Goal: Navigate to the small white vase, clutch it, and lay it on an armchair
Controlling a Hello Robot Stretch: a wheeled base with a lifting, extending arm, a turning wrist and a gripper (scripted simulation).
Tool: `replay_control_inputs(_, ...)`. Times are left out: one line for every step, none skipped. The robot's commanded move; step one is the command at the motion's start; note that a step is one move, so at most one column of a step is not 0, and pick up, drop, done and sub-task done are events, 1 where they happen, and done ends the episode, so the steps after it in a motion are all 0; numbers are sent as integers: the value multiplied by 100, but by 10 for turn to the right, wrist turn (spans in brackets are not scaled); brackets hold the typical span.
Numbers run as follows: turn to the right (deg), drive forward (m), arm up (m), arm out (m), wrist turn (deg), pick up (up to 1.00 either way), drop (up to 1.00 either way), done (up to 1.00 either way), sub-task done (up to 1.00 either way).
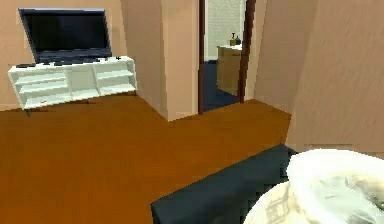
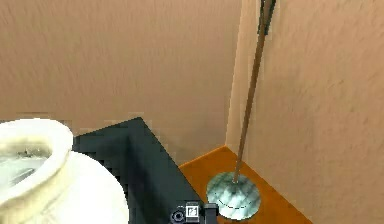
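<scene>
A white vase (image 2: 45, 180) with a wide rounded rim bulks large in the arm side view's bottom left corner, and its pale body (image 1: 325, 190) shows again at the forward view's bottom right. It overlaps a dark, block-shaped piece of furniture (image 2: 135, 160), perhaps an armchair, whose edge (image 1: 225, 190) crosses the forward view's bottom. At the arm side view's bottom edge I see the gripper's dark body (image 2: 179, 214) beside a small white marked square (image 2: 193, 211). Its far end is not clear to me, so I cannot tell whether it holds anything.
A floor lamp's round metal base (image 2: 232, 190) and thin pole stand in a corner of tan walls on brown floor. Ahead, a black TV (image 1: 68, 33) sits on a white stand (image 1: 72, 82). An open doorway (image 1: 225, 55) shows a wooden cabinet beyond.
</scene>
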Motion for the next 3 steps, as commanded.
replay_control_inputs(0,0,0,0,0,0,100,0,0)
replay_control_inputs(0,0,10,0,0,0,0,0,0)
replay_control_inputs(0,0,0,-8,0,0,0,0,0)
